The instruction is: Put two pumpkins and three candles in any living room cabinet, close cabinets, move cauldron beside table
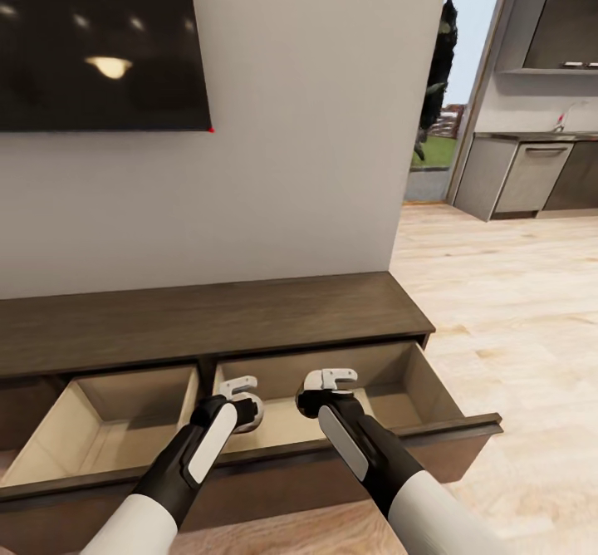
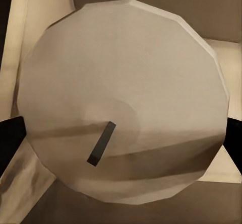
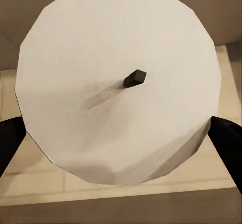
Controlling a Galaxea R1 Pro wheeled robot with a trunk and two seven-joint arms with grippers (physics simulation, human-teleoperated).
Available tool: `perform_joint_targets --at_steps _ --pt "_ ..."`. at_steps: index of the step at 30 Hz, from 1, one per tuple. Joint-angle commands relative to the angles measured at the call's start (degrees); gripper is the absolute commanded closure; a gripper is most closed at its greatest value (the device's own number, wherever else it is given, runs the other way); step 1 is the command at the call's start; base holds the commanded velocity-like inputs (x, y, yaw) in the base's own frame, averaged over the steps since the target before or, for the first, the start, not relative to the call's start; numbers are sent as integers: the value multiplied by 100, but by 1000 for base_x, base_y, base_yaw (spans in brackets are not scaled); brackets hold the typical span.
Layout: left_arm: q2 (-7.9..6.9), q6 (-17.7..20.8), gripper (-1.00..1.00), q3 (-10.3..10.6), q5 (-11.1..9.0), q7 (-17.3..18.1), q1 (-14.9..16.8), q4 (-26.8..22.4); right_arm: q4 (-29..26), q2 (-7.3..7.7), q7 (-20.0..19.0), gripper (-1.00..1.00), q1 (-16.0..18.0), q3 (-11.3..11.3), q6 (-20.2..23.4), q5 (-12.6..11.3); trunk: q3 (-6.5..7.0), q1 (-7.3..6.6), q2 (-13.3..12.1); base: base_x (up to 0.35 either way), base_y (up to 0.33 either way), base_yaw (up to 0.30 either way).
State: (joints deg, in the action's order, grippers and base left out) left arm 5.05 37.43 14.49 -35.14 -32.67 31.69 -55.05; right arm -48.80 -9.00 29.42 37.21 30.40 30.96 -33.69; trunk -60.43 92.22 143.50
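Note:
The long dark-brown cabinet [image 1: 208, 318] stands against the wall with both drawers pulled out. Its left drawer [image 1: 137, 389] looks empty. Both my grippers hang over the right drawer [image 1: 432, 385]. My left gripper [image 1: 241, 397] is shut on a cream-white candle [image 2: 126, 73] with a dark wick, its dark fingertips [image 2: 10, 138] pressing the sides. A second white candle [image 3: 116, 58] sits in my right gripper [image 1: 332, 385], which is shut on it with fingertips [image 3: 229, 143] at its rim. The pumpkins, the cauldron and the table are out of view.
A dark TV [image 1: 100, 40] hangs on the wall above the cabinet. Light wooden floor [image 1: 515, 306] stretches to the right toward grey kitchen units [image 1: 531, 177] and a doorway [image 1: 436, 123]. The open drawer fronts [image 1: 465, 434] jut toward me.

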Motion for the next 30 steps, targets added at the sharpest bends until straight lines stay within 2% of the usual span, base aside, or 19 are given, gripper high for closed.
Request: perform_joint_targets --at_steps 1,11,23,30 --pt "-3 6 100 14 -59 -57 3 -4 -7 3 55 100 5 18 11 -50 -6 0 2 121 -96 0" --pt "-3 7 100 19 -38 -63 3 -5 -7 3 55 100 5 18 15 -58 -6 0 2 92 -81 0" --pt "-4 1 100 19 -29 -64 3 -13 -7 3 55 100 5 23 15 -64 -6 0 2 96 -7 0" --pt "-4 1 100 18 -28 -64 3 -14 -7 3 50 100 5 26 10 -62 -161 18 12 2 0 0"
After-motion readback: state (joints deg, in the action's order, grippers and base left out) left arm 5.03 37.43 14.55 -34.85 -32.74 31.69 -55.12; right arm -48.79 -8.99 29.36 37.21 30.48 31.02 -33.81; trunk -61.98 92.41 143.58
